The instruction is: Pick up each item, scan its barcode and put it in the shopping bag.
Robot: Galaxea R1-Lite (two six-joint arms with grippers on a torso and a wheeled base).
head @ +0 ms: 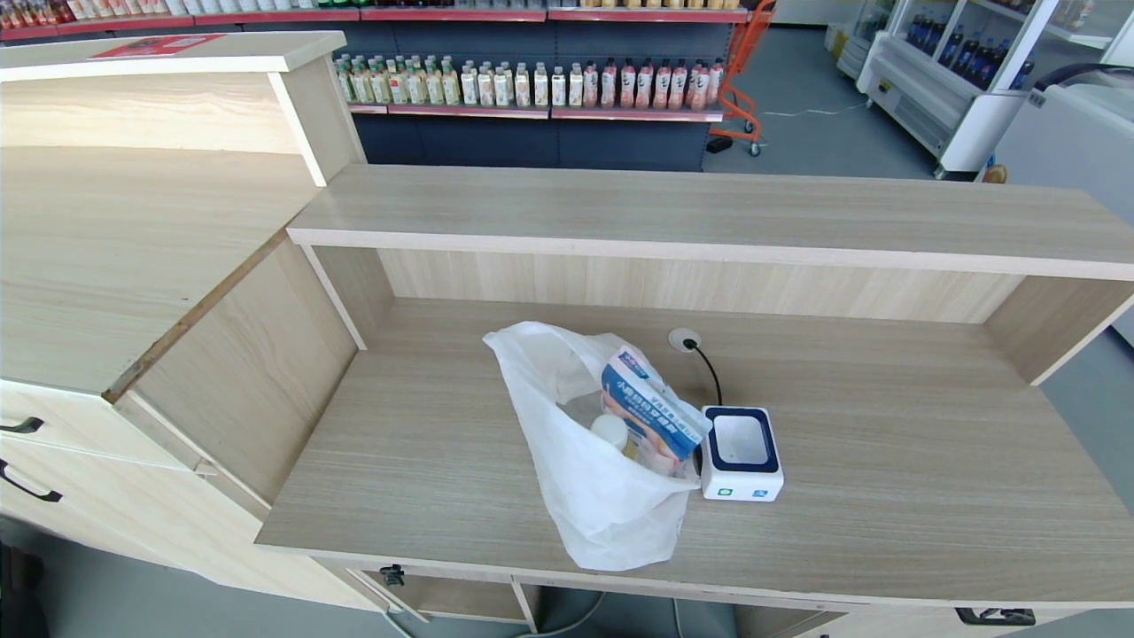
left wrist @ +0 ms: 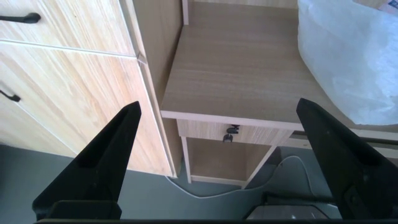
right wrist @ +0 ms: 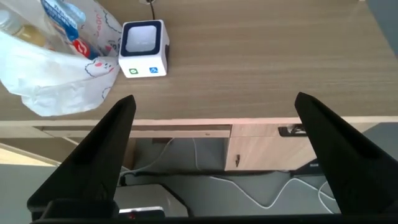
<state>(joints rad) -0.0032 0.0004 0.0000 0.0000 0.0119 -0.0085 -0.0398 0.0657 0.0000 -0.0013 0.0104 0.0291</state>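
Bag: shopping bag [head: 602, 496] holding blue carton [head: 651, 408], just beside scanner [head: 741, 452].
Left gripper [left wrist: 219, 104]: spread, empty.
Right gripper [right wrist: 216, 98]: spread, empty.

Bright, even light from above, no hard shadows anywhere. Head view: pale sheen along the ledge [head: 673, 208] across the upper middle, soft shade beneath it on the back panel [head: 709, 288]. At lower centre a faint shadow hugs the bag [head: 602, 505] and the scanner [head: 741, 483], whose top pane carries whitish glare. Straight edges bow toward the frame's corners. Wrist views: left gripper [left wrist: 219, 104] and right gripper [right wrist: 216, 98] show as near-black shapes, and the floor [left wrist: 161, 199] lies dim.
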